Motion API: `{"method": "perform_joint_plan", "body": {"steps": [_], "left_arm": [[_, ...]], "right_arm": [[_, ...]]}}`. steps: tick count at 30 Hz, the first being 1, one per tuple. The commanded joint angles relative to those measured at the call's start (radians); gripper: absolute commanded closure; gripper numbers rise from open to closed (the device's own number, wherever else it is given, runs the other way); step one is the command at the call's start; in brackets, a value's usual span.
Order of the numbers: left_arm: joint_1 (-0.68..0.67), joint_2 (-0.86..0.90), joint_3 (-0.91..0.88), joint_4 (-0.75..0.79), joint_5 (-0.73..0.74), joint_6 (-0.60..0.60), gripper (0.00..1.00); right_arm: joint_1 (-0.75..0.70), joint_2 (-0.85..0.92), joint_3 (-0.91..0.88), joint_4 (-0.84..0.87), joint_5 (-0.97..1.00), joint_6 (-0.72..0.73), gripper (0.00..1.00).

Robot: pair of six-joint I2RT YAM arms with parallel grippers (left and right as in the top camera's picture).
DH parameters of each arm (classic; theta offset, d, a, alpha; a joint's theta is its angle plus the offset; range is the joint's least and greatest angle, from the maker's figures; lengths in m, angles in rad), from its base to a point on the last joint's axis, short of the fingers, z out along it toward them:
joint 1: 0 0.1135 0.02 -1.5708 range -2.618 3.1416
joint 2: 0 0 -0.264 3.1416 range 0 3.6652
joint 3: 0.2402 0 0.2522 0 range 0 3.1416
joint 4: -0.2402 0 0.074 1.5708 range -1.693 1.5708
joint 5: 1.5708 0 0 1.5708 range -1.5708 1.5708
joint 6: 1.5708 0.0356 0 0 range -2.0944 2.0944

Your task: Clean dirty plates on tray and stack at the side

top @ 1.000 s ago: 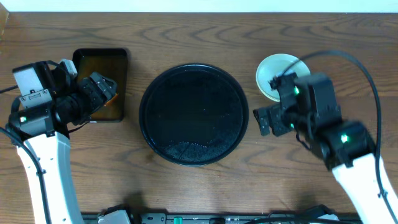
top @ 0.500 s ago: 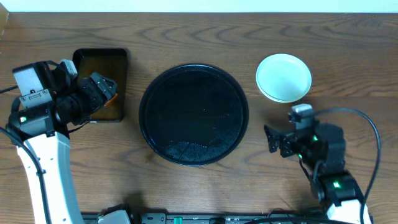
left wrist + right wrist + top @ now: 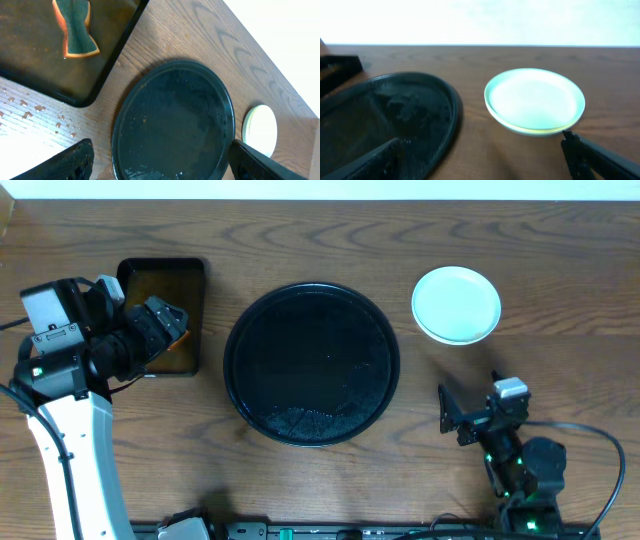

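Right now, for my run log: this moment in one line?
plates: stacked beside tray, none on it; left gripper: open; right gripper: open

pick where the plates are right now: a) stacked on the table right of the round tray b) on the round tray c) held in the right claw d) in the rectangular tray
a, the plates sit in a stack on the table, right of the tray, which holds no plate
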Motion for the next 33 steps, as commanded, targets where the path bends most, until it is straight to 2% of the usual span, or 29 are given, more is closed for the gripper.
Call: {"method": "perform_joint_plan", "body": {"steps": [1, 8, 14, 20, 23, 33], "left_arm": [[0.002, 0.004, -0.002, -0.003, 0.012, 0.006, 0.14], [0.002, 0.004, -0.002, -0.003, 0.012, 0.006, 0.14], [0.002, 0.004, -0.002, -0.003, 0.012, 0.006, 0.14], [0.002, 0.004, -0.002, -0.003, 0.012, 0.006, 0.14], [0.002, 0.004, -0.002, -0.003, 0.012, 0.006, 0.14], [0.002, 0.004, -0.002, -0.003, 0.012, 0.006, 0.14]], "right_arm": [[-0.011, -0.070, -0.057, 0.030, -0.008, 0.021, 0.01], [-0.012, -0.148, -0.059, 0.011, 0.003, -0.005, 0.01], [-0.015, -0.226, -0.059, -0.013, 0.019, -0.106, 0.01], [-0.032, -0.285, -0.059, -0.072, 0.122, -0.107, 0.01], [-0.032, -0.339, -0.059, -0.175, 0.163, -0.106, 0.01], [-0.047, -0.351, -0.059, -0.179, 0.209, -0.108, 0.01]]}}
